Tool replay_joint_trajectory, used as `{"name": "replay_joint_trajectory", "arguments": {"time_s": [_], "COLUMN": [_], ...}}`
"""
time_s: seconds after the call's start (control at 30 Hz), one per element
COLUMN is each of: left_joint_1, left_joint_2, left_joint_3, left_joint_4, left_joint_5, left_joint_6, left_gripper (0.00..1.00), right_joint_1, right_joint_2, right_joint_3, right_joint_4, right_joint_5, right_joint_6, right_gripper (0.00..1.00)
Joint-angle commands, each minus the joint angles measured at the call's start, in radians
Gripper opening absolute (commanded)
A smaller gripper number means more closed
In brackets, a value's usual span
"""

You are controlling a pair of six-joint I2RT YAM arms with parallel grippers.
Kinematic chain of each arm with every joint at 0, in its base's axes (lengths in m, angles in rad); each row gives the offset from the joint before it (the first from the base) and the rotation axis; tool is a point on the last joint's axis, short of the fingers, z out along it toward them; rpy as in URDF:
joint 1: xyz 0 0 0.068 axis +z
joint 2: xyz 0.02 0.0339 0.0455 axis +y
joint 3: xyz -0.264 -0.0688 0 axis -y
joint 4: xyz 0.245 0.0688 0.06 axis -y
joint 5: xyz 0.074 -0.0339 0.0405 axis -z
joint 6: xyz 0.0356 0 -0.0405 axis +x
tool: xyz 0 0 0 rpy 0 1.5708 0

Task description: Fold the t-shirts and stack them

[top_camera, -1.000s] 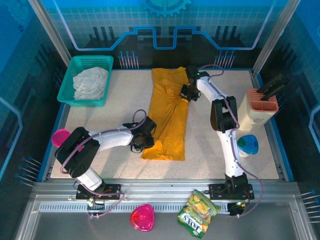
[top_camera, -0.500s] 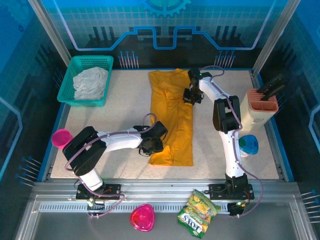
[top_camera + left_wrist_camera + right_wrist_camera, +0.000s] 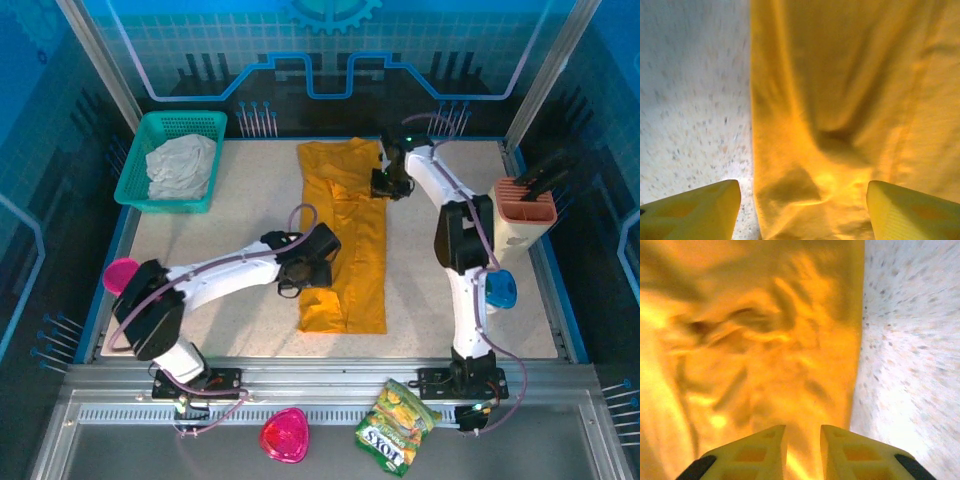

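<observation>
A mustard-orange t-shirt (image 3: 352,225) lies on the table as a long narrow strip, folded lengthwise and running from the far edge toward the near side. My left gripper (image 3: 304,274) sits at the strip's left edge, low down. Seen from the left wrist, its yellow fingers (image 3: 690,212) stand wide apart and open, with the t-shirt (image 3: 840,95) flat beneath them. My right gripper (image 3: 386,187) hangs over the strip's right edge near the top. Its fingers (image 3: 747,455) stand a narrow gap apart, above the wrinkled t-shirt (image 3: 750,340).
A teal basket (image 3: 140,190) holding pale cloth stands at the back left. A pink goblet (image 3: 122,273) sits at the left edge. A knife block (image 3: 520,212) and a blue bowl (image 3: 497,289) stand on the right. A pink bowl (image 3: 285,436) and a snack bag (image 3: 394,426) lie on the front rail.
My left gripper has moved slightly right, drawing the shirt's left edge along, and its jaws have spread wide. The right gripper shifted slightly right and its jaws have parted. The strip now lies further right.
</observation>
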Motion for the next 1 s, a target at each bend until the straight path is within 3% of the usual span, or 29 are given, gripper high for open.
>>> {"name": "replay_joint_trajectory", "arguments": {"time_s": [0.0, 0.1, 0.17, 0.27, 0.33, 0.4, 0.5, 0.57, 0.73, 0.83, 0.97], "left_joint_1": [-0.006, -0.004, 0.000, 0.003, 0.005, 0.004, 0.005, 0.003, -0.009, -0.043, -0.121], "left_joint_2": [-0.116, -0.197, -0.245, -0.316, -0.374, -0.441, -0.551, -0.606, -0.654, -0.654, -0.602], "left_joint_3": [0.090, 0.117, 0.116, 0.065, -0.012, -0.122, -0.303, -0.363, -0.346, -0.378, -0.443], "left_joint_4": [-0.041, 0.034, 0.097, 0.250, 0.383, 0.508, 0.582, 0.484, 0.119, -0.009, -0.030], "left_joint_5": [-0.193, -0.339, -0.429, -0.453, -0.407, -0.294, -0.079, -0.002, 0.066, 0.114, 0.131], "left_joint_6": [0.218, 0.429, 0.561, 0.782, 0.943, 1.138, 1.443, 1.593, 1.678, 1.689, 1.664], "left_gripper": [0.71, 0.76, 0.82, 0.85, 0.86, 0.85, 0.84, 0.83, 0.85, 0.85, 0.85], "right_joint_1": [0.062, 0.136, 0.209, 0.294, 0.356, 0.391, 0.397, 0.419, 0.536, 0.564, 0.653], "right_joint_2": [-0.331, -0.584, -0.774, -1.030, -1.182, -1.301, -1.375, -1.397, -1.403, -1.368, -1.287], "right_joint_3": [-0.064, -0.247, -0.417, -0.700, -0.881, -0.998, -1.040, -1.065, -1.185, -1.314, -1.402], "right_joint_4": [0.028, 0.145, 0.244, 0.371, 0.416, 0.422, 0.273, 0.149, -0.062, -0.008, 0.090], "right_joint_5": [0.081, 0.096, 0.132, 0.090, 0.070, 0.092, 0.089, 0.088, 0.133, 0.148, 0.154], "right_joint_6": [-0.190, -0.346, -0.467, -0.673, -0.822, -0.872, -0.890, -0.959, -1.111, -1.120, -1.081], "right_gripper": [0.31, 0.36, 0.44, 0.60, 0.69, 0.78, 0.79, 0.77, 0.80, 0.78, 0.77]}}
